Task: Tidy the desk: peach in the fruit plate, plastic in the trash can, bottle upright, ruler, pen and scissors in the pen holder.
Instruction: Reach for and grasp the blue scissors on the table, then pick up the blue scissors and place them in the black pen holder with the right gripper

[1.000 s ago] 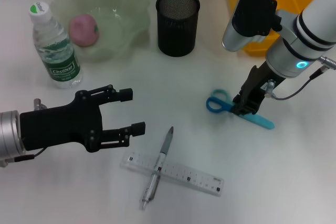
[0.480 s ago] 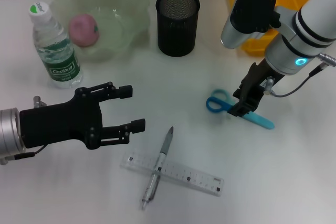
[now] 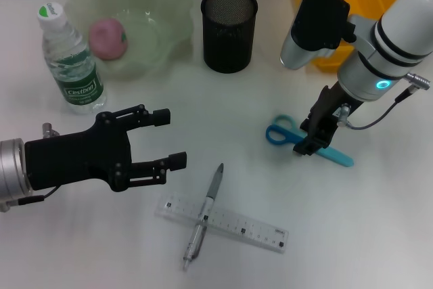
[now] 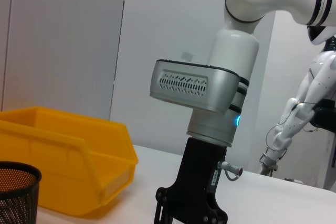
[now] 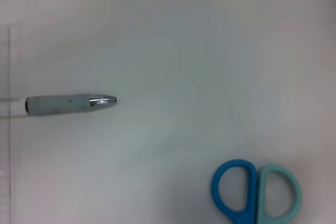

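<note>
Picking up the scissors seems to be the step in hand. The right gripper stands directly over them, fingertips down at the middle of the scissors, just behind the two blue handle rings. Whether its fingers already press on the scissors or are only around them cannot be told from the head view. The pen holder is well apart from this gripper, further away and toward the robot's left. The next move probably calls for a firm hold near the pivot, a straight lift, then a carry to the holder with the blades pointing down so they go in through the round mouth.

The left gripper hovers with its fingers wide apart and holds nothing. The pen and the ruler lie crossed just below and in front of its fingertips. Behind it stands the bottle, already upright, and the peach already lies in the fruit plate.

The right wrist view shows the handle rings of the scissors from close and the pen tip, but not the fingers of that arm. The left wrist view shows the right arm from the side beside the yellow bin, and another robot far behind, which the head view does not show.
</note>
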Controlling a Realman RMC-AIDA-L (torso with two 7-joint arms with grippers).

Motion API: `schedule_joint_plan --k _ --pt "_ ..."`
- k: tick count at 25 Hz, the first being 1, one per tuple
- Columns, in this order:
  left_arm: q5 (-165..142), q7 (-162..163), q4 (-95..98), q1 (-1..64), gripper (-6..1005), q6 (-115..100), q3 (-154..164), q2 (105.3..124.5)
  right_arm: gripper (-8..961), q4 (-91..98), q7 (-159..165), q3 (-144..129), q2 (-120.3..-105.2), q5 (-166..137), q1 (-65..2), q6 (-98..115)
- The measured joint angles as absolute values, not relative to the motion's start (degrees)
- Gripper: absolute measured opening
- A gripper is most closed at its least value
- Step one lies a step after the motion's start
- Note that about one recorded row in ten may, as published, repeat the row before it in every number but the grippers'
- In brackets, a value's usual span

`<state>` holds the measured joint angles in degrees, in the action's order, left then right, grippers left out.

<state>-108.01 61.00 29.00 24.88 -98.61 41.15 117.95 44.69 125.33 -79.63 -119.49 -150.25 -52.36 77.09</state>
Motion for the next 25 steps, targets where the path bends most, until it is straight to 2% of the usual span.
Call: schedule_joint_plan --k 3,18,25 --pt "-108.01 60.99 29.00 24.87 810 -98.60 41.13 117.95 456 44.32 124.99 -79.73 -119.54 -150.17 -52.52 76.87" --pt "-107.53 61.00 29.00 24.96 810 -98.61 41.13 117.88 235 43.44 125.33 -81.21 -119.52 -150.28 -53.07 76.74" --pt "-107.47 61.00 29.00 24.96 810 -98.61 41.13 117.81 232 48.17 125.36 -79.18 -119.42 -148.73 -51.62 77.49"
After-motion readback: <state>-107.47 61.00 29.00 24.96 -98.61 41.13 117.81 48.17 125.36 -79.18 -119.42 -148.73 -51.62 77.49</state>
